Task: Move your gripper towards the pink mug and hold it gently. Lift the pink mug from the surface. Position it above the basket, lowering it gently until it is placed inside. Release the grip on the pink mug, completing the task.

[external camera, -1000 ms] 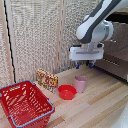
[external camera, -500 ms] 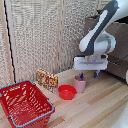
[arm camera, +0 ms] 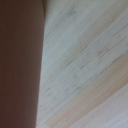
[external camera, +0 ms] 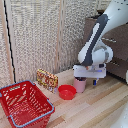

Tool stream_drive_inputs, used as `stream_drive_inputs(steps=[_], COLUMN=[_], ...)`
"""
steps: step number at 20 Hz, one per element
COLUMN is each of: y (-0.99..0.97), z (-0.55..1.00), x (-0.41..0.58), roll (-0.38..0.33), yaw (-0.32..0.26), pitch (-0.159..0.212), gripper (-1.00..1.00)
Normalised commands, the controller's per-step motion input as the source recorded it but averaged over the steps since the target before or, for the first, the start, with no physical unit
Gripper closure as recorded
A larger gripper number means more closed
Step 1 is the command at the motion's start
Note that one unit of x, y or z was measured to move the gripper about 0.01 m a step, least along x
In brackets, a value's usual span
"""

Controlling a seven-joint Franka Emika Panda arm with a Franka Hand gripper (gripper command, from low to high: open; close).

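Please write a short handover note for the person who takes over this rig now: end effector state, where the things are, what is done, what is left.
End effector: low over the pink mug; fingers hidden, so grip cannot be confirmed.
Pink mug: on the wooden table, beside the red bowl.
Basket: at the exterior view's left, no mug inside.
Done: approach.
Left: grasp, lift, carry over the basket, lower in, release.

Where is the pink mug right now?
In the exterior view the pink mug stands on the wooden table just to the view's right of the red bowl, directly under the gripper.
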Motion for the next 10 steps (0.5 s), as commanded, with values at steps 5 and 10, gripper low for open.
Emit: stream_drive_inputs(steps=[5, 10], y=[0.0, 0.0], z=[-0.01, 0.08], x=[-0.014, -0.006], roll=[0.0, 0.0], yaw=[-0.005, -0.002], pitch=[-0.008, -0.054], gripper=[1.0, 1.0])
